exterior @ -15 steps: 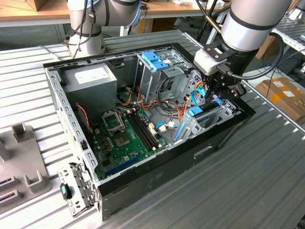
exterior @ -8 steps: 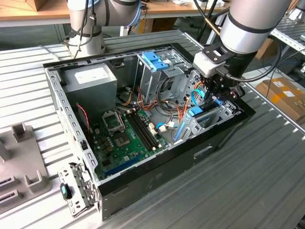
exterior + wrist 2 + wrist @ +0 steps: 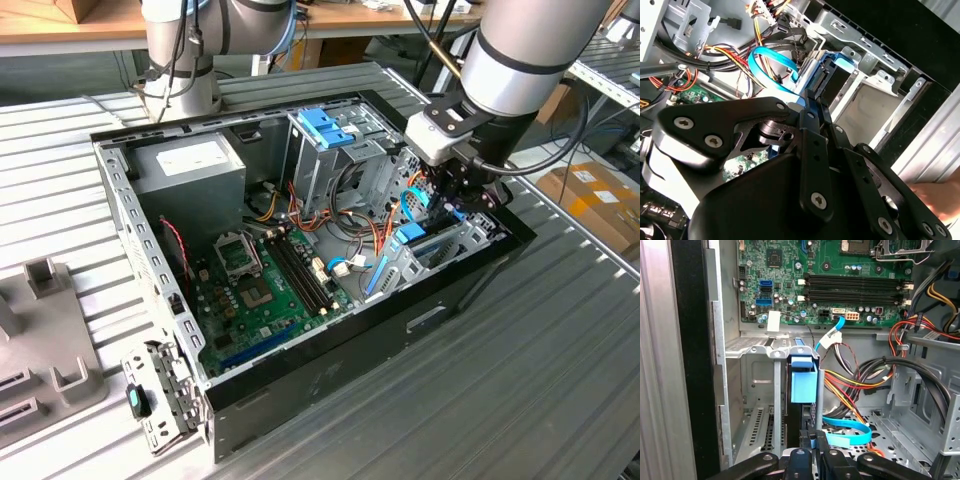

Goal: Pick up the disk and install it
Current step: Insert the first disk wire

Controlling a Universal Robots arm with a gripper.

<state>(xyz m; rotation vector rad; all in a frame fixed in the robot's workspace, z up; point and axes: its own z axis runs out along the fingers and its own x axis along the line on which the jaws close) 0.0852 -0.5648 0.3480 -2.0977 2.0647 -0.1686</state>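
While the open computer case [image 3: 330, 395] lies on its side on a slatted metal table [image 3: 540, 400], the robot arm's claw [image 3: 452, 205] reaches down into the case's corner at the exterior view's right, to the right of a tall metal cage [image 3: 318, 170]. The disk [image 3: 803, 380], a dark drive framed by bright blue plastic rails, stands on edge in a slot of the grey metal drive bay [image 3: 757, 347], just inside the case wall, and seems partly entered between the bay's guides. In the first wrist view the claw is drawn nearly closed with a sliver of blue inside it, so it appears clamped on the disk's rail edge, not spread apart. Several things could go wrong from here. The slot looks narrow, so a slight tilt of the disk could make a rail catch on a guide and jam, and more pressure could then bend the plastic or let the disk slip in the grip. A light-blue flat cable [image 3: 847, 432] loops just beside the claw, and a bundle of orange, yellow and black wires [image 3: 860, 375] hangs near the bay's open side. Either could be snagged, pinched under the drive, or tugged from its socket on the green motherboard [image 3: 840, 270]. The claw's broad black linkage also sits close to the case wall and could knock against it.
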